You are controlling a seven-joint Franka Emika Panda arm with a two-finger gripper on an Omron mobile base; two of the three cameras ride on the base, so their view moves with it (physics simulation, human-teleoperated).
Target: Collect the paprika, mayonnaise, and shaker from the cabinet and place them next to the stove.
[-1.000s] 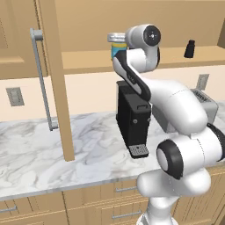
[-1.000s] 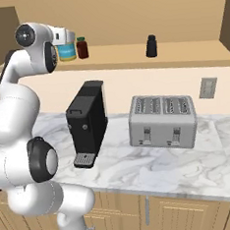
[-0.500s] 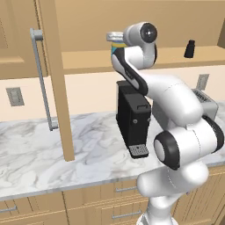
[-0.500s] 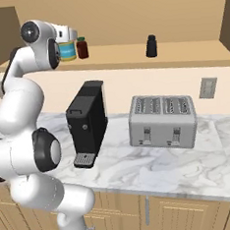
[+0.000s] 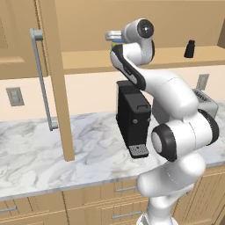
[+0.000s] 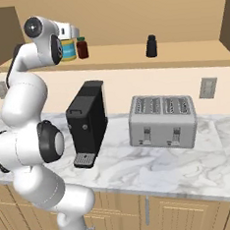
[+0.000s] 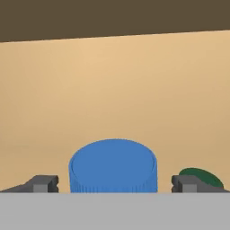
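Fingers (image 7: 114, 184) spread wide either side of the mayonnaise (image 7: 113, 166) on the cabinet (image 6: 191, 56) shelf; paprika (image 6: 82, 48) just beside it; shaker (image 6: 151, 46) well apart.

The mayonnaise (image 6: 69, 49) stands upright on the cabinet (image 6: 190, 54) shelf, a squat jar with a light blue label and a yellow band; in the hand view its round blue lid (image 7: 113, 166) sits low and centred. Just beside it stands the paprika (image 6: 82, 48), a narrow dark red jar, upright, its dark green cap peeking in at the hand view's lower right. Well apart along the same shelf, the shaker (image 6: 151, 46) stands upright, small and all black.
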